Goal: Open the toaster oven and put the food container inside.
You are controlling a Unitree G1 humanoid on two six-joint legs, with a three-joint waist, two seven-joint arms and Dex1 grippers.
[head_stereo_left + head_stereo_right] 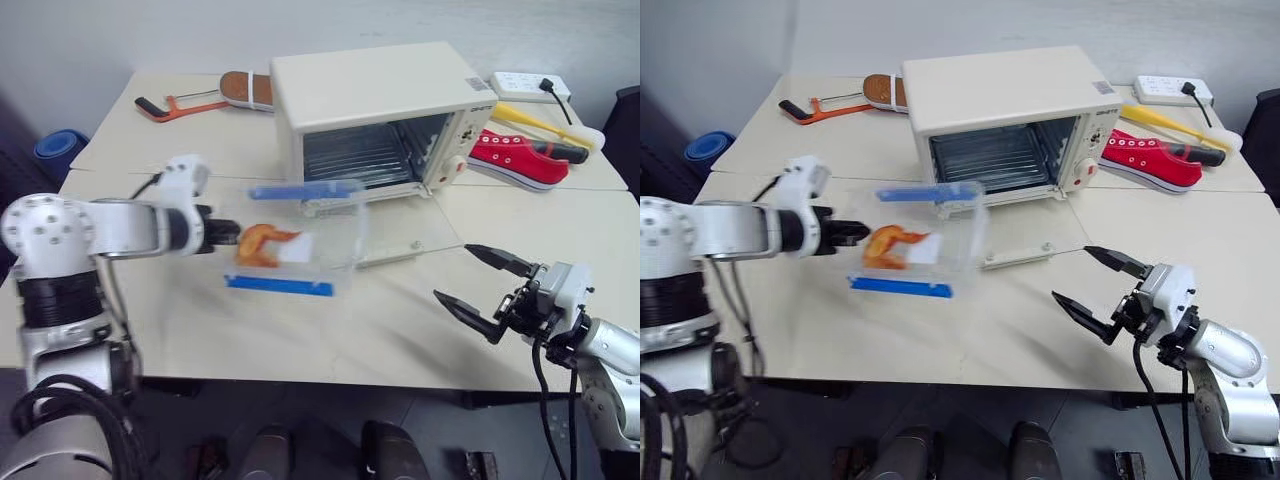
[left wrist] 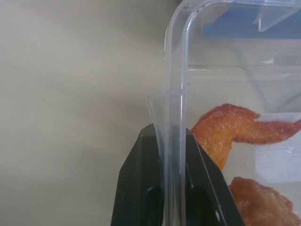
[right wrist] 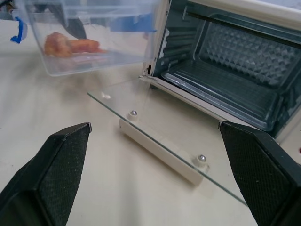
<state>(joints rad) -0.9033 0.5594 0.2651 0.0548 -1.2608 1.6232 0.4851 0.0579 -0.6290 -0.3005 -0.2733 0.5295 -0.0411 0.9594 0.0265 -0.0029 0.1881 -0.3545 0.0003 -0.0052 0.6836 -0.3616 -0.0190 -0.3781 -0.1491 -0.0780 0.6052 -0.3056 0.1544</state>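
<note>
The toaster oven (image 1: 385,115) already stands open, its glass door (image 3: 155,127) folded flat onto the table (image 1: 420,330), so the step in hand looks to be the carrying of the food container (image 1: 295,240) toward the cavity. The left gripper (image 1: 222,237) is clenched on the container's thin clear wall, one black finger on either side of it in the left wrist view, and the box hangs beyond those fingertips, off the table and just short of the lowered door. It is roughly upright, one blue clip (image 1: 300,189) on the far side and the other blue clip (image 1: 280,286) on the near side; its long axis seems to run roughly crosswise to the jaws, though that is hard to judge. The right gripper (image 1: 485,285) is spread wide and empty, its jaws facing the door and the cavity, well apart from the box. The next move likely calls for passing the box over the door onto the wire rack (image 3: 221,89)
</note>
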